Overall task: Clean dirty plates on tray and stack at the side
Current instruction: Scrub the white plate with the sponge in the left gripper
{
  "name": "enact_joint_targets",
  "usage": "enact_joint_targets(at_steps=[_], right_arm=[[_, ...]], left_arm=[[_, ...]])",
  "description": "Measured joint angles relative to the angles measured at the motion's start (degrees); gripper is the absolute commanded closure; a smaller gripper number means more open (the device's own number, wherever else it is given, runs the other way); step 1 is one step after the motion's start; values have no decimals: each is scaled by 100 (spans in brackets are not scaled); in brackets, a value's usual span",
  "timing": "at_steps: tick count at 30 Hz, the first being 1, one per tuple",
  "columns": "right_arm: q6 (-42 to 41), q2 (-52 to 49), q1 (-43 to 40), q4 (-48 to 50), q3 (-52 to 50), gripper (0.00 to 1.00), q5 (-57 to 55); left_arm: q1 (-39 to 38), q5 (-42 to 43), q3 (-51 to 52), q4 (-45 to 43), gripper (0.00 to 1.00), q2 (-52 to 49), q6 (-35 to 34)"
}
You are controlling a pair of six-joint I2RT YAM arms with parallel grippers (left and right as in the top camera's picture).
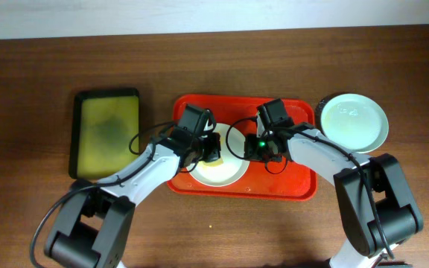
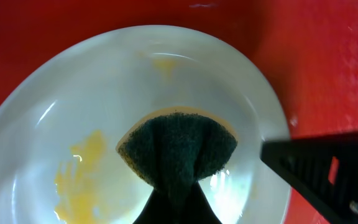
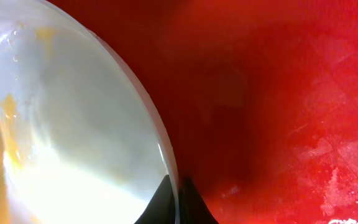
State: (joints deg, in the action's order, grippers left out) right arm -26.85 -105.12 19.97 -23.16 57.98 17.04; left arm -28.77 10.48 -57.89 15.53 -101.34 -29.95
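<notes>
My left gripper (image 1: 205, 146) pressed a sponge (image 2: 178, 148) onto the yellow-smeared white plate (image 2: 104, 93) lying in the tray (image 1: 293, 182). My right gripper (image 3: 178, 198) pinched that plate's rim. A second plate (image 1: 354, 123) sat on the bench (image 1: 36, 74), just right of the tray.

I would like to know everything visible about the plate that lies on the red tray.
The white plate is round, shallow and glossy, perhaps plastic or ceramic. It lies on the red tray, left of its middle. Yellow smears mark its inside. The left gripper presses a dark green sponge on it, and the right gripper pinches its rim.
</notes>
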Motion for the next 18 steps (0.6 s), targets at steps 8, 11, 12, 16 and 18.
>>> enact_joint_targets(at_steps=[8, 11, 12, 16, 18], right_arm=[[-175, 0, -162, -127, 22, 96, 22], [-188, 0, -162, -129, 22, 96, 22], [-186, 0, -162, -129, 22, 96, 20], [-186, 0, -162, -129, 22, 96, 22], [-188, 0, -162, -129, 22, 96, 20]], left_arm=[[-205, -149, 0, -531, 83, -468, -374], [-214, -151, 0, -632, 82, -472, -376], [-214, -151, 0, -656, 82, -472, -376], [-214, -153, 0, -675, 100, -474, -372], [-214, -153, 0, -660, 100, -474, -393]])
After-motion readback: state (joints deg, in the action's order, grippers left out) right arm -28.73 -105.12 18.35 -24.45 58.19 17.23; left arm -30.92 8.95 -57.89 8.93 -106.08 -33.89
